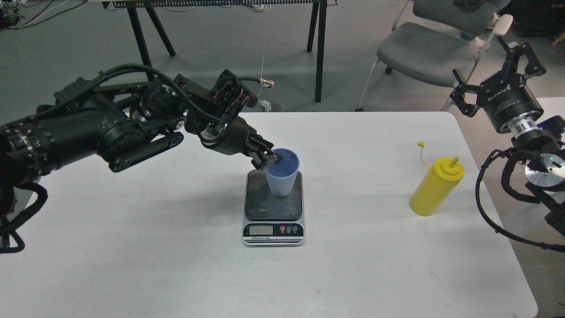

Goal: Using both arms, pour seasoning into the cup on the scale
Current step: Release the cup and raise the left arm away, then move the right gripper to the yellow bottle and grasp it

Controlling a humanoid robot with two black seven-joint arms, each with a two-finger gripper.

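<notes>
Your left gripper [268, 160] at the rim of the small light-blue ribbed plastic cup [282, 173] on the flat dark-plated scale [273, 207]; your right gripper [496, 84] spread wide, holding nothing.

Matt white table [132, 247], smooth, faintly scuffed. Ribbed light-blue plastic cup [282, 179], dull sheen. Dark mottled weighing plate on the scale [273, 207], worn-looking; silvery front strip, glossy black button panel. Smooth yellow plastic seasoning bottle [435, 187], soft gloss. Black matt arm casings, left arm [110, 128] and right arm [514, 104], with bright metal rings and rubbery black cables. Grey cloth chair [423, 53] seat.
</notes>
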